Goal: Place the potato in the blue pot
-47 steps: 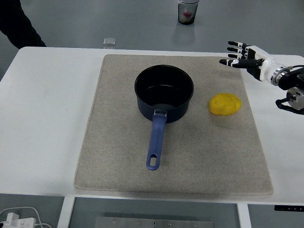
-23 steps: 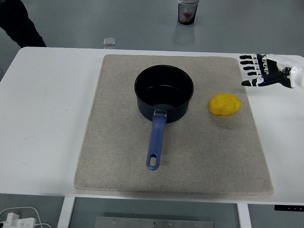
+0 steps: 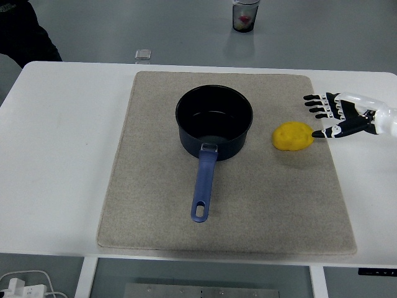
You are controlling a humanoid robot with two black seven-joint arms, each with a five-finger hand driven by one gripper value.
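Leftmost, a person's dark sleeve [image 3: 22,31] is seen past the far corner of the white table [image 3: 62,155], and a white cable [image 3: 25,280] lies below the near edge. No left hand of the robot is in view. A beige mat [image 3: 155,211] is spread over the middle of the table, with a small clear block [image 3: 143,55] just beyond its far edge and a cup [image 3: 245,15] on the floor farther back. On the mat the blue pot [image 3: 214,121] stands upright and empty, its handle [image 3: 203,184] pointed toward the near edge. To the pot's right, apart from it, the yellow potato [image 3: 294,136] rests on the mat near the right border. Just beside the potato, the right hand [image 3: 338,115] is held with fingers [image 3: 316,105] spread and nothing grasped; the thumb tip appears almost at the potato's right side.

Several failures can be expected. Because the potato is rounded and smooth, it could be nudged by the thumb before the fingers close and be rolled leftward toward the pot or off line. If it is pinched only at its right end, it may be squeezed out during lifting. Should it be carried too low, the pot's rim could be struck and the pot shifted or tipped by its long handle.
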